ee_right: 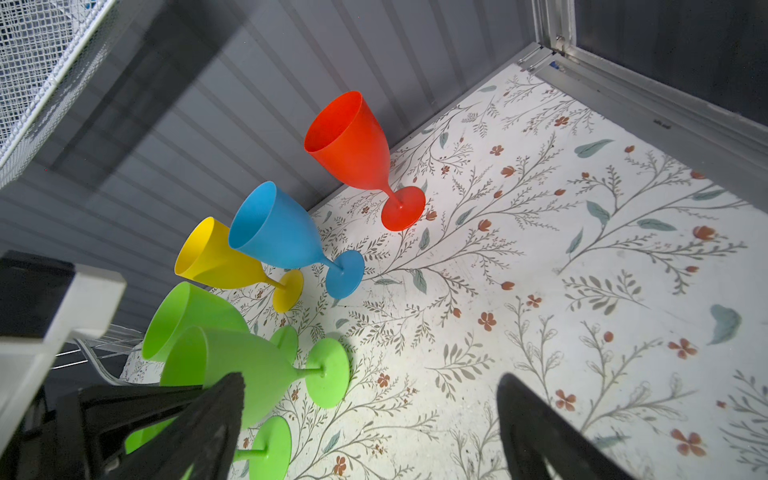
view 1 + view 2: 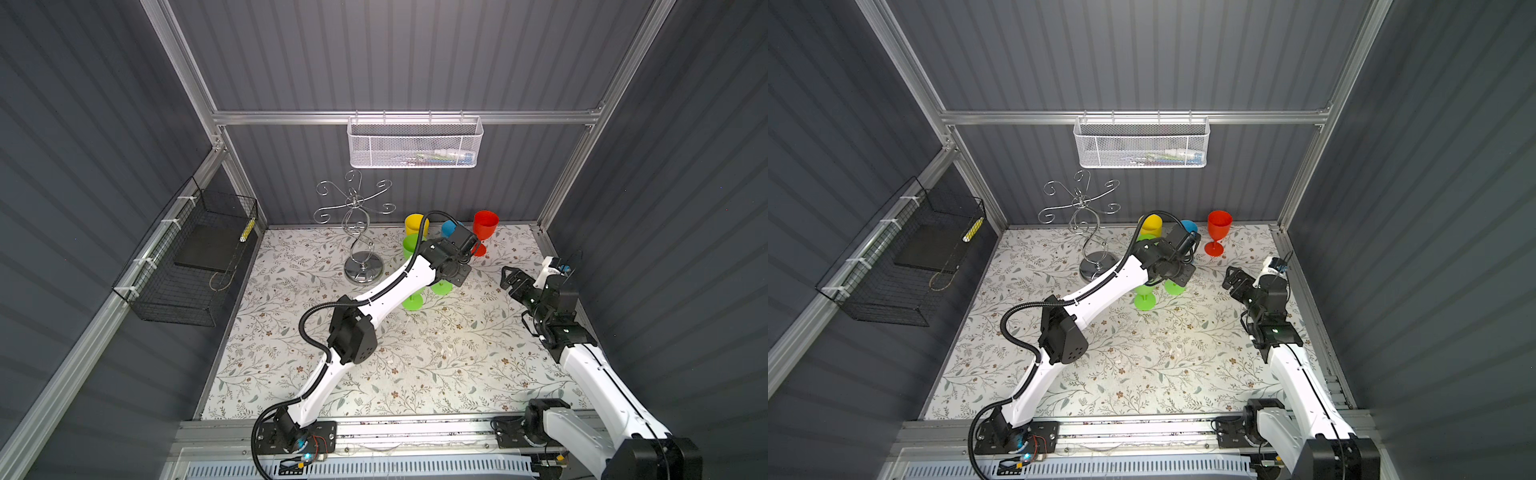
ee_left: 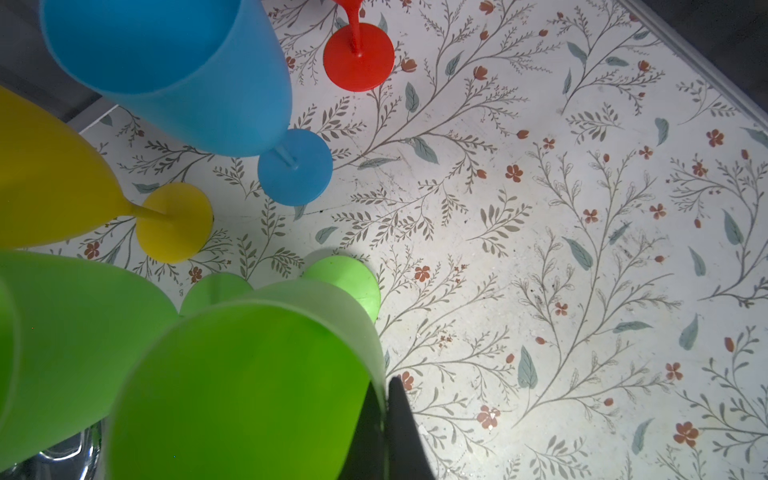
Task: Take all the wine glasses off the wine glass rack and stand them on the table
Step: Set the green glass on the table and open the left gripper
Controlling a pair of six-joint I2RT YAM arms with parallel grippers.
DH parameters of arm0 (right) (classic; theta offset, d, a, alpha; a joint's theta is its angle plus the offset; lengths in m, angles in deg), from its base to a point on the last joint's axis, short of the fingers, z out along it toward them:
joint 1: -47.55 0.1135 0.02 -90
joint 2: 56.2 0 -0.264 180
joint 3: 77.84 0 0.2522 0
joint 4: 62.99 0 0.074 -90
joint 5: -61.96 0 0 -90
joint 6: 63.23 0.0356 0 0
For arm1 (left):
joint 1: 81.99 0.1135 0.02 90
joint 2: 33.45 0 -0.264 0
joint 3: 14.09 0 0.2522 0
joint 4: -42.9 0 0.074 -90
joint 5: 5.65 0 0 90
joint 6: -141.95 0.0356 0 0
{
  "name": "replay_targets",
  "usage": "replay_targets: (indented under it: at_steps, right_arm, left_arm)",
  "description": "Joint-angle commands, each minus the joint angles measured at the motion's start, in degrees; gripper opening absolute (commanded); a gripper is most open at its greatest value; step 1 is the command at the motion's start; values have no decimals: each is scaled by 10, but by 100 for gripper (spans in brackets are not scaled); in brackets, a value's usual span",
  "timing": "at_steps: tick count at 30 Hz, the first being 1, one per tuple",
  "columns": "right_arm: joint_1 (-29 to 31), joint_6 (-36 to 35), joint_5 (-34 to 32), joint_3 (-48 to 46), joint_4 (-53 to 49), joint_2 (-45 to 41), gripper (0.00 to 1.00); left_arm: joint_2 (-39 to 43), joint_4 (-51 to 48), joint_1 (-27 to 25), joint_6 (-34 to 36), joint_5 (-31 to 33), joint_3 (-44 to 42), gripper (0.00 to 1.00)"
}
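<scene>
Seemingly near done: on the floral table [image 2: 415, 365], the wine glass rack [image 2: 364, 270] stands bare at the back. Right gripper [image 1: 370, 378] hangs spread, empty. Left gripper [image 3: 384, 395] pinches the green wine glass [image 3: 249, 395] by its rim, foot apparently down; next, release and lift clear.

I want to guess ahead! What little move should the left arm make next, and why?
Probably open the left tool and let go: it pinches the rim of a green plastic wine glass whose foot seems to rest on the flowered table, and the shiny chrome wire rack holds no glasses.
</scene>
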Motion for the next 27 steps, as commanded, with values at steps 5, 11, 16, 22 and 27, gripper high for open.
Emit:
replay_targets:
  at_steps: [5,11,16,22,27]
  right_arm:
    - [4,-8,-6,-8,0,-8,95]
    - [4,-13,-7,-6,-3,-16,95]
    - [4,-22,-10,-1,-8,-22,97]
    - [4,-52,-31,11,-20,-40,99]
    - [4,-88,-56,12,-18,-62,99]
  left_arm:
    - [-7,-11,1,13,32,32,29]
    - [10,20,2,22,65,42,61]
    - [39,65,2,34,85,28,82]
    - [85,107,2,45,103,2,95]
    - [152,158,2,51,123,-63,100]
